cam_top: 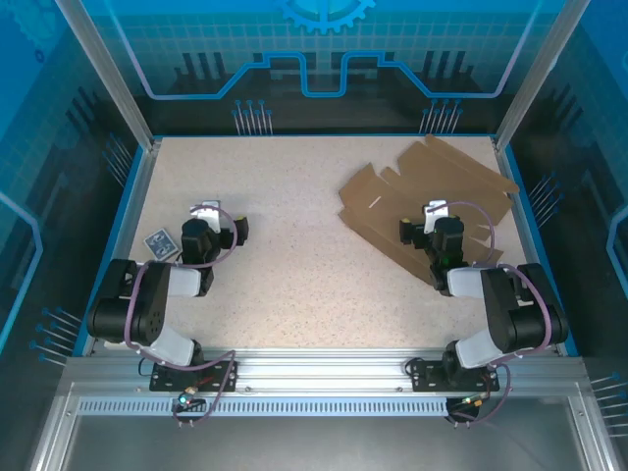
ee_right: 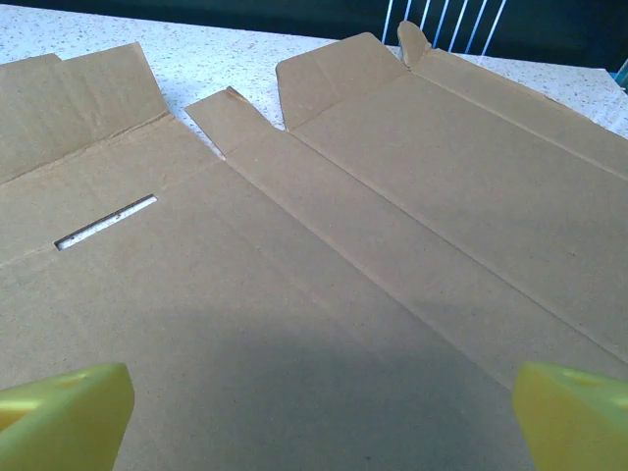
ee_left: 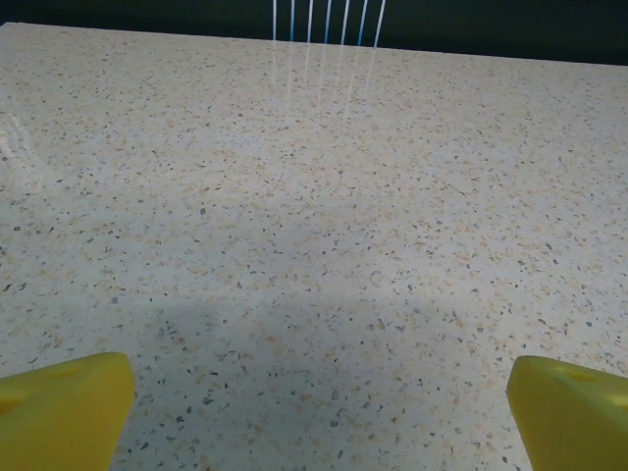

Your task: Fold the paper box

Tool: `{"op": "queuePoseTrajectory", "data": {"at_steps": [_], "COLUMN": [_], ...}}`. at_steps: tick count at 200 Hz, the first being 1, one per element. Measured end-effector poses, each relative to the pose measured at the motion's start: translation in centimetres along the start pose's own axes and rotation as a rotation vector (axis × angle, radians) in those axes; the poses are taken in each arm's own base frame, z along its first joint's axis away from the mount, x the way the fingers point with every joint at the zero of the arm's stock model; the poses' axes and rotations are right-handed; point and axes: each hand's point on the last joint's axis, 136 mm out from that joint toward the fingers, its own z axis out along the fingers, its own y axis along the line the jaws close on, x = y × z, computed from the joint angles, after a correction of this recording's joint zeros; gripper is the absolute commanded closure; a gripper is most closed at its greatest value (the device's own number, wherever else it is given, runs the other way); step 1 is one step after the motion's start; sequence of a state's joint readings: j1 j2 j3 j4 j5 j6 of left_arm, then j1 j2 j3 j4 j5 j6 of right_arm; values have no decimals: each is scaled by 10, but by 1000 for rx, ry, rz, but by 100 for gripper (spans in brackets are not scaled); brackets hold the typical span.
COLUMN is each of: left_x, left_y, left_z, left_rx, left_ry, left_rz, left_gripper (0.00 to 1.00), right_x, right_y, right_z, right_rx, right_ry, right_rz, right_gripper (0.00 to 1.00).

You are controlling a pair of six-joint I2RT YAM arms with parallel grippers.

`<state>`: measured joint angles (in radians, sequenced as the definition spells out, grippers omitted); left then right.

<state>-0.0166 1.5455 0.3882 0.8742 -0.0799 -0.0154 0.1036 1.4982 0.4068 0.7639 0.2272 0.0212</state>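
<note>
1. The paper box (cam_top: 422,201) lies unfolded and flat on the table (cam_top: 294,275), towards the far right corner, with its flaps spread towards the far edge and the right edge
2. Seen from the right wrist, the cardboard shows straight creases running diagonally and a narrow slot (ee_right: 106,222) cut through the left panel; a small tab at the far side stands slightly raised
3. The right gripper (cam_top: 435,209) sits over the near part of the sheet; its jaws stand wide, the yellow fingertips (ee_right: 69,402) far apart with nothing between them; they do not touch the cardboard
4. The left gripper (cam_top: 208,211) sits over bare table in the left half, well apart from the paper box; its jaws stand wide and hold nothing
5. A small blue-and-white patterned card (cam_top: 160,242) lies near the left edge, just beside the left arm
</note>
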Motion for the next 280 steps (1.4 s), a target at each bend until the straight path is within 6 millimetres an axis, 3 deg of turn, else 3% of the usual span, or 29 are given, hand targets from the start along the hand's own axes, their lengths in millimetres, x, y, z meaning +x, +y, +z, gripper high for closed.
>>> {"op": "queuePoseTrajectory", "data": {"at_steps": [228, 253, 280], "left_x": [-1, -21, -71], "left_y": [4, 14, 26], "left_z": [-2, -20, -46], "left_rx": [-22, -93, -181], "left_ry": [-7, -31, -87], "left_rz": [-4, -32, -173], "left_gripper": [1, 1, 1], "right_x": [1, -4, -40], "right_y": [-1, -13, -43], "right_z": [0, -6, -34], "right_rx": [6, 71, 211], "right_ry": [8, 35, -12], "right_rz": [-1, 14, 150], "right_gripper": [0, 0, 0]}}
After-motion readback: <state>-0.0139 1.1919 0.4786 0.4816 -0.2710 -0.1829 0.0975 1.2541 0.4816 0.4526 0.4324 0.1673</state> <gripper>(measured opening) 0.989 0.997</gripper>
